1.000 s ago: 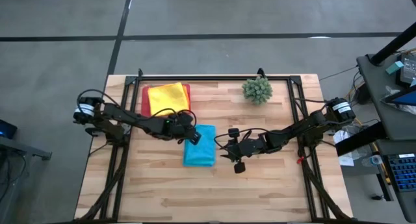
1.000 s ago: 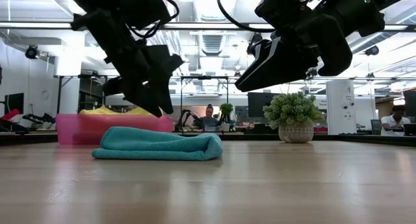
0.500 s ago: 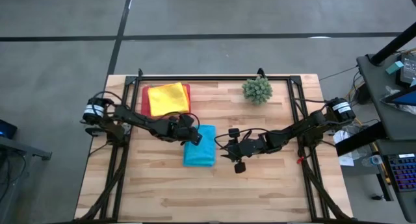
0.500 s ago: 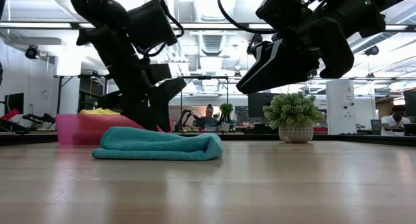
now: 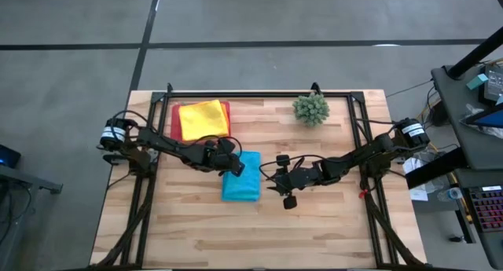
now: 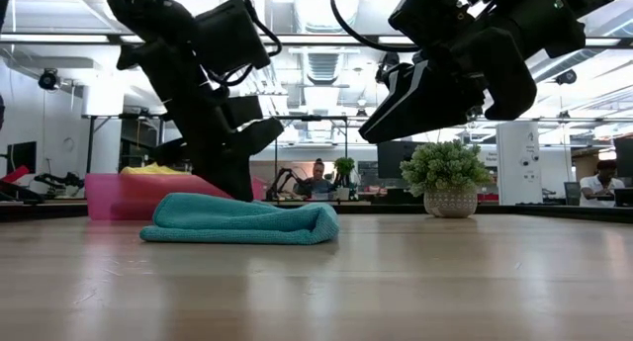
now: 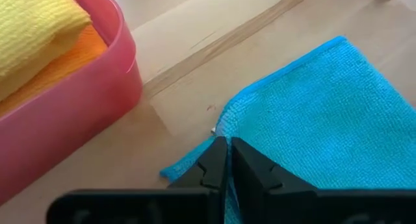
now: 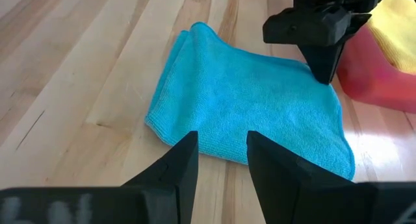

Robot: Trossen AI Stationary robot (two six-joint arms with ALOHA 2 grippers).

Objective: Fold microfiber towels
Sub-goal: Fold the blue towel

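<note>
Table point(image 5: 314, 224) holds pink tray point(image 5: 176, 123) with yellow towel point(image 5: 202, 118) over an orange one point(image 7: 78, 55). Turquoise towel point(image 5: 241, 177) lies folded mid-table beside tray. Left gripper point(image 7: 225, 152) clenched on its corner. Right gripper point(image 8: 218, 162) hovers just beside, jaws apart, holding nothing.

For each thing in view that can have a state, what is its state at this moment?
turquoise towel: folded, flat on the table, one corner pinched.
left gripper: fingers shut on the turquoise towel's corner.
right gripper: fingers apart, holding nothing, hanging above the table beside the turquoise towel.
yellow towel: folded, on top of the stack in the pink tray.
orange towel: in the tray, under the yellow towel.
</note>
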